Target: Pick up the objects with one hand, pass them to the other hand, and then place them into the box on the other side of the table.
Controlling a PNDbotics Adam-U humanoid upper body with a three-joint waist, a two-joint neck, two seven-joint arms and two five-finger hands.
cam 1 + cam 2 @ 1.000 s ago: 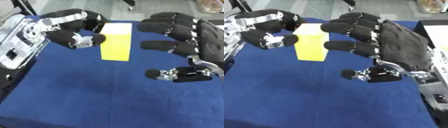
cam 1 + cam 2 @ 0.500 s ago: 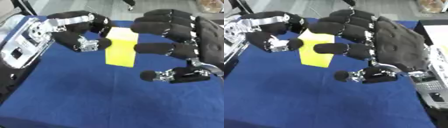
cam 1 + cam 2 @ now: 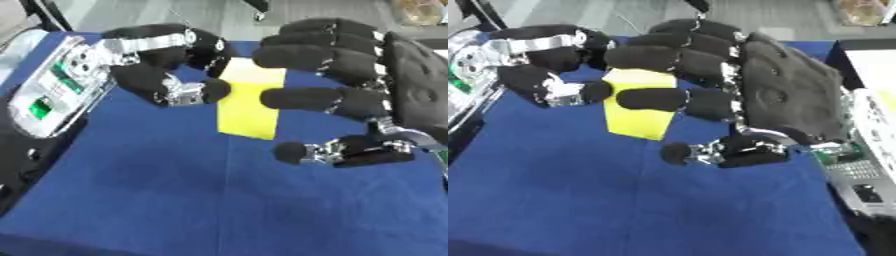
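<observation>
Yellow block held up over blue surface (image 3: 175,190), between both hands.

At 1 o'clock, a pale box edge (image 3: 872,65), cut off by the frame. Upper right of the yellow piece hidden behind right hand (image 3: 411,95) fingers (spread, barely curled, thumb apart below, touching unclear). Left hand (image 3: 162,65), at 10 o'clock, curled, pinching the piece's left edge.

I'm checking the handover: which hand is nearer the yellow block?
Left. The left hand is curled around the yellow block's left edge, holding it. The right hand is at its right side, fingers over it, not closed.
</observation>
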